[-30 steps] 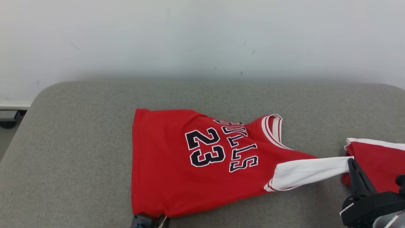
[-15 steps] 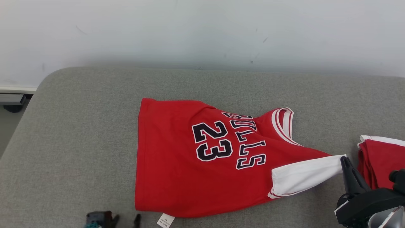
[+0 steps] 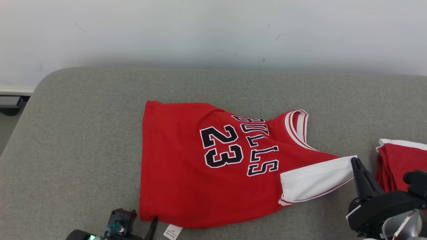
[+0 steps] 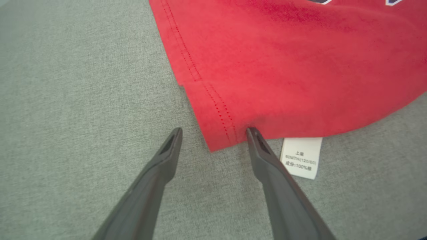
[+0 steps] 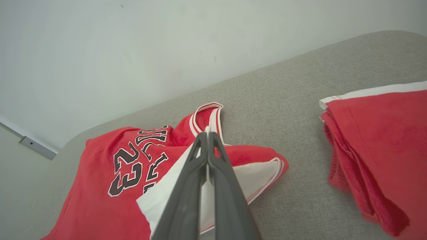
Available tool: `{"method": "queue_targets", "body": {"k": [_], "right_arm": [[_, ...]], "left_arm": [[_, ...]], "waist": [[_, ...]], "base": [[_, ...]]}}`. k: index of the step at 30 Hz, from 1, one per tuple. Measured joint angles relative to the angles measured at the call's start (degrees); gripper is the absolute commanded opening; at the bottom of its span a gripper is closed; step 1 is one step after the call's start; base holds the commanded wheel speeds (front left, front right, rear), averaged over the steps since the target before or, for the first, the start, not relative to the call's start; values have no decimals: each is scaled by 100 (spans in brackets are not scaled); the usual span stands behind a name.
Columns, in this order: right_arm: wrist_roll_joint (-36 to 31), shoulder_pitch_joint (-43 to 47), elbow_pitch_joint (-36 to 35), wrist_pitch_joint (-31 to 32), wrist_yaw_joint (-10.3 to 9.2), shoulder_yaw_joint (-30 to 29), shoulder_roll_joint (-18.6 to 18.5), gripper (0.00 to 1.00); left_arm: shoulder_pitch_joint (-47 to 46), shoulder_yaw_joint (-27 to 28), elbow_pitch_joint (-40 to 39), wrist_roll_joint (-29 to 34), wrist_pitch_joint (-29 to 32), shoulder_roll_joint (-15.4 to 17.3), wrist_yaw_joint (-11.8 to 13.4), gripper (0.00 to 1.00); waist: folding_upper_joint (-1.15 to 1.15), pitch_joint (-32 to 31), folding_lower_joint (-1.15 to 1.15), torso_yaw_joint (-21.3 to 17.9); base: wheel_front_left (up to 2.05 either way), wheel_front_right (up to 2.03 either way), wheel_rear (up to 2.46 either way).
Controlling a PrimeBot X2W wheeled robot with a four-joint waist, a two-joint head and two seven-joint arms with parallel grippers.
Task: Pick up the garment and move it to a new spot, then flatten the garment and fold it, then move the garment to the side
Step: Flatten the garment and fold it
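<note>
**head view.** a red garment (image 3: 186, 173), a jersey printed "23" and "bulls" in black letters edged with white, lies spread on a grey padded surface (image 3: 83, 133) before a pale wall (image 3: 213, 33). its hem faces the robot's left, its striped neck opening (image 3: 297, 125) lies at the far right, and its white sleeve (image 3: 313, 180) reaches toward the near right. the body lies mostly flat, with shallow creases near the lettering. a folded red cloth (image 3: 397, 163) with a white edge lies apart from the garment at the right border.

**left wrist view.** the left gripper (image 4: 214, 130) sits low over the surface at the garment's near hem corner (image 4: 218, 116). its two dark fingers (image 4: 156, 180) are spread wide and hold nothing. the corner lies between the fingertips. one fingertip meets the hem's edge, though from this angle it is hard to judge whether it touches the cloth or merely sits beside it. a white care label (image 4: 302, 158) juts from under the hem just beside that finger and lies flat on the surface.

**right wrist view.** the right gripper (image 5: 207, 133) has its fingers pressed together on the outer edge of the white sleeve, with a sliver of white cloth showing at their tips. the sleeve is stretched out from the shoulder to the fingertips, and the folded red cloth lies to one side of them.
</note>
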Motion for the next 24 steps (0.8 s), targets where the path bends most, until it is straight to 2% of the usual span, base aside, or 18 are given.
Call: {"method": "queue_targets", "body": {"k": [2, 3, 4, 5, 6, 7, 8, 9, 10, 21, 22, 23, 24], "right_arm": [[0, -8, -2, 43, -1, 0, 1, 0], [0, -8, -8, 43, -12, -8, 0, 0], [0, -8, -16, 44, -38, -12, 1, 0], [0, -8, -24, 46, -43, -18, 1, 0], [0, -8, -29, 47, -43, -19, 1, 0], [0, -8, -34, 47, -43, -23, 1, 0], [0, -8, -41, 48, -44, -26, 1, 0], [0, -8, -45, 48, -44, -30, 2, 0], [0, -8, -51, 49, -47, -35, 2, 0], [0, -24, -69, 99, -96, -48, 11, 0], [0, -42, -67, 101, -96, -49, 11, 0], [0, -58, -67, 112, -97, -52, 11, 0], [0, -62, -67, 130, -97, -52, 11, 0]], "left_arm": [[-5, -2, -5, 15, 46, 7, 0, 100], [-11, -3, -12, 21, 73, 12, 0, 74], [-21, -11, -15, 26, 98, 25, -1, 74], [-36, -14, -23, 26, 101, 41, -2, 57], [-51, -16, -44, 26, 127, 64, -4, 48], [-63, -30, -59, 26, 152, 92, -14, 44], [-64, -37, -77, 26, 166, 123, -55, 33], [-63, -38, -91, 26, 193, 151, -55, 21], [-63, -37, -100, 25, 216, 168, -56, 0], [-44, -52, -309, -120, 495, 176, -210, 0], [-44, -78, -345, -120, 495, 191, -218, 48], [-44, -92, -365, -120, 506, 213, -287, 100], [-44, -96, -376, -120, 536, 233, -311, 100]], "waist": [[0, 12, 0, -27], [0, 19, 0, -35], [0, 25, 0, -41], [0, 29, 0, -45], [0, 33, 0, -49], [0, 38, 0, -53], [0, 42, 0, -55], [0, 47, 0, -57], [0, 52, 0, -57], [0, 87, 0, 5], [0, 87, 0, 12], [0, 87, 0, 18], [0, 87, 0, 24]], "base": [[0, 0, 0], [0, 0, 0], [0, 0, 0], [0, 0, 0], [0, 0, 0], [0, 0, 0], [0, 0, 0], [0, 0, 0], [0, 0, 0], [0, 0, 0], [0, 0, 0], [0, 0, 0], [0, 0, 0]]}}
